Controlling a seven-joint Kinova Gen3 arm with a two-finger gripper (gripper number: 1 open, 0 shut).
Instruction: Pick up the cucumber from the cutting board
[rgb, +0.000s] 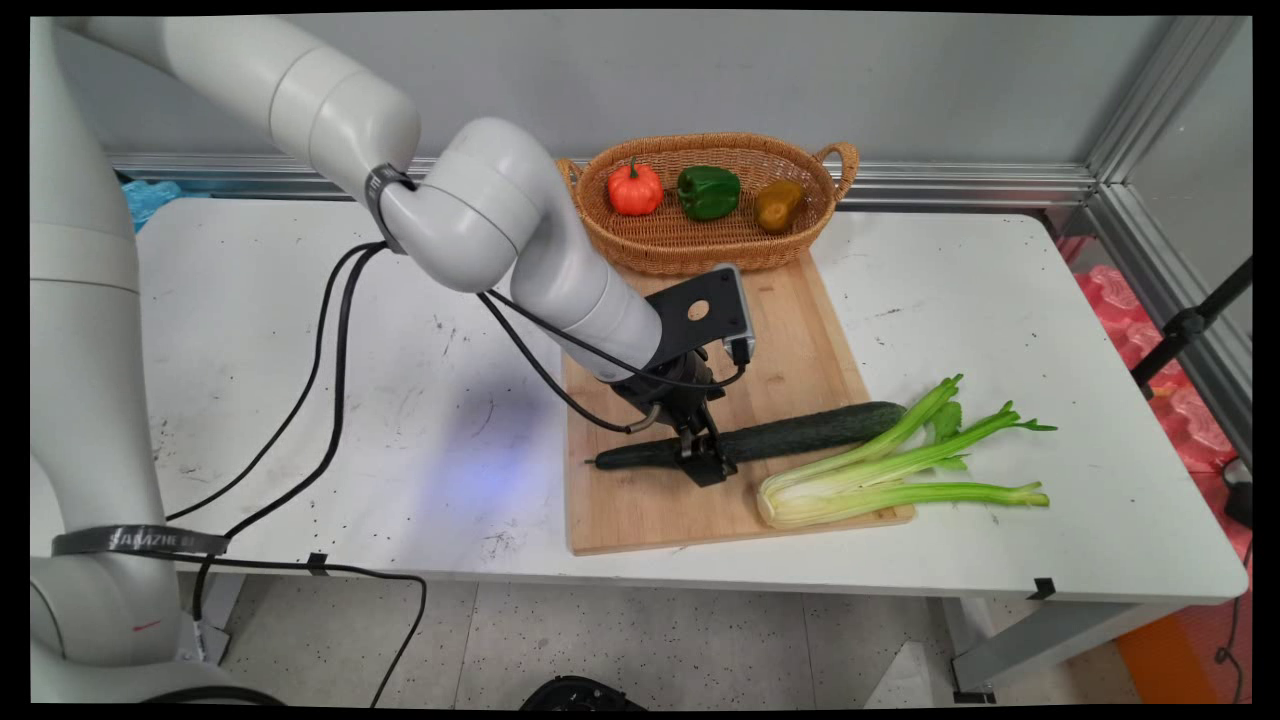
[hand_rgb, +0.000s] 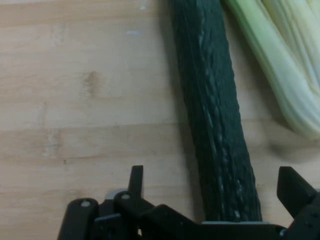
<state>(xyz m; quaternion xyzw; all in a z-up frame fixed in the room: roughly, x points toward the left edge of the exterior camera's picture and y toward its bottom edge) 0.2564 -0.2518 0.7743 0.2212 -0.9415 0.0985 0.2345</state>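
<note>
jaws apart, gripper (hand_rgb: 210, 187) straddling cucumber (hand_rgb: 215, 115) on cutting board (rgb: 640, 510), celery (rgb: 880, 470) just beside; looks pre-grasp, needs closing squarely.

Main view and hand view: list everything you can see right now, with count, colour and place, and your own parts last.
cucumber: one, dark green, lying across the cutting board, between the open fingers
celery: one bunch, pale green, on the board's right end, leaves over the table
cutting board: one, light wood, mid-table
basket: one, wicker, behind the board
small pumpkin: one, orange-red, in the basket, left
bell pepper: one, green, basket middle
brownish pepper: one, basket right
table: one, white
gripper: one, black, down over the cucumber
</note>
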